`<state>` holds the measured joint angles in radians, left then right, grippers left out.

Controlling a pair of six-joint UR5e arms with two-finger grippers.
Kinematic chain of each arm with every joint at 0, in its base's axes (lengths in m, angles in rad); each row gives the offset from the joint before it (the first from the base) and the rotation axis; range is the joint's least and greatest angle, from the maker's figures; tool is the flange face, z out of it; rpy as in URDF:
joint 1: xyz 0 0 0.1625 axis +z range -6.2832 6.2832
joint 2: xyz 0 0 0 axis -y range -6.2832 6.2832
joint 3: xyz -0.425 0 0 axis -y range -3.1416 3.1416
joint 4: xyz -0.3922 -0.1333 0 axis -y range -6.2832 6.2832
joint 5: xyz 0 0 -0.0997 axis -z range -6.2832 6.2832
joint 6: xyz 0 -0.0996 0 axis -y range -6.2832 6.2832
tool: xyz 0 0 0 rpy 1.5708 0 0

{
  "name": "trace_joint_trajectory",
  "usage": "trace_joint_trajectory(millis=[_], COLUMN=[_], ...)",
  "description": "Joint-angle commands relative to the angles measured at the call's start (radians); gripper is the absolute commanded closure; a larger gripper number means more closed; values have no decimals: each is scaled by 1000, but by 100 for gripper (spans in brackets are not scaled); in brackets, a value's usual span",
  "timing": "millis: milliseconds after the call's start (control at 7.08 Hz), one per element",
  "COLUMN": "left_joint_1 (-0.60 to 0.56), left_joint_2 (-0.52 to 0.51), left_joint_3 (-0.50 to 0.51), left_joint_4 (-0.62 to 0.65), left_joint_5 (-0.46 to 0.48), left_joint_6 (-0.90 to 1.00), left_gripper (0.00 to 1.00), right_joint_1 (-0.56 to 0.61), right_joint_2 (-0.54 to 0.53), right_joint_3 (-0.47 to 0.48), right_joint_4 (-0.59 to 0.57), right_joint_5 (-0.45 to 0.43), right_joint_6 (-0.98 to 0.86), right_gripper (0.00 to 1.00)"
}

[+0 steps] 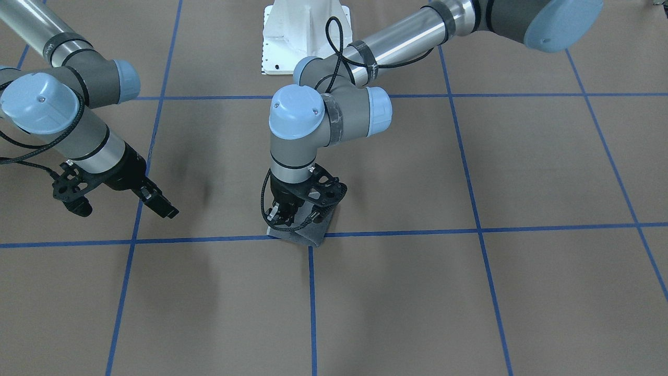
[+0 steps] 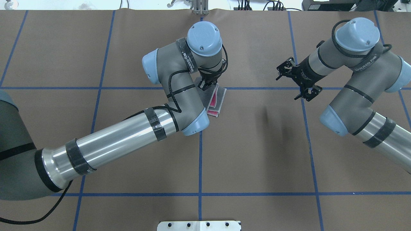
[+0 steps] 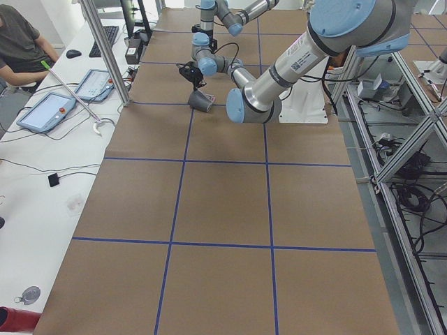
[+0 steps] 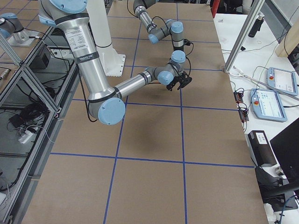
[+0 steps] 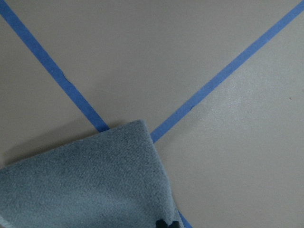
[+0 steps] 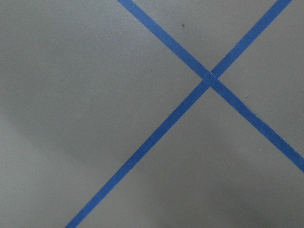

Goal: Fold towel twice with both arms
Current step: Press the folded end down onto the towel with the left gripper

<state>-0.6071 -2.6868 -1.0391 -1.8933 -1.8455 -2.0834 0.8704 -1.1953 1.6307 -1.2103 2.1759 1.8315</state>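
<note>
The towel (image 2: 215, 103) lies near the table's middle, partly folded, with pink and grey layers showing beside the left arm's wrist. In the front view it is a dark grey bundle (image 1: 314, 230) on a blue tape crossing, raised on one side. My left gripper (image 1: 288, 213) points straight down onto it and is shut on the towel's upper edge. The left wrist view shows the grey face (image 5: 95, 180) low in the frame. My right gripper (image 2: 306, 95) hangs open and empty above bare table, well off to the right of the towel; it also shows in the front view (image 1: 160, 204).
Blue tape lines (image 2: 200, 166) divide the brown table into squares. The white pedestal (image 1: 302, 36) stands at the robot's edge. A white side bench with tablets (image 3: 49, 112) and a seated person (image 3: 21, 42) runs along the far side.
</note>
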Motion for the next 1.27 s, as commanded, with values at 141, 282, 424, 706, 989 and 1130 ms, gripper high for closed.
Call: trace_joint_trajectory(millis=[141, 282, 424, 706, 989, 1130], left_joint_1=[3, 3, 6, 18, 39, 58], left_joint_2=[-28, -36, -38, -47, -48, -48], left_joint_3=[48, 53, 51, 54, 94, 99], left_joint_4=[-23, -26, -30, -33, -78, -88], left_joint_5=[0, 0, -1, -1, 3, 47], left_joint_6=[-15, -15, -6, 0, 0, 0], left_gripper=[100, 100, 100, 100, 100, 100], right_joint_1=[1, 2, 2, 2, 2, 8], right_joint_2=[-1, -1, -1, -3, -13, -13], right_joint_3=[0, 0, 0, -2, -2, -2], right_joint_4=[0, 0, 0, 0, 6, 5], right_joint_5=[1, 1, 1, 1, 2, 1], right_joint_6=[0, 0, 0, 0, -1, -3], right_gripper=[0, 0, 0, 0, 0, 0])
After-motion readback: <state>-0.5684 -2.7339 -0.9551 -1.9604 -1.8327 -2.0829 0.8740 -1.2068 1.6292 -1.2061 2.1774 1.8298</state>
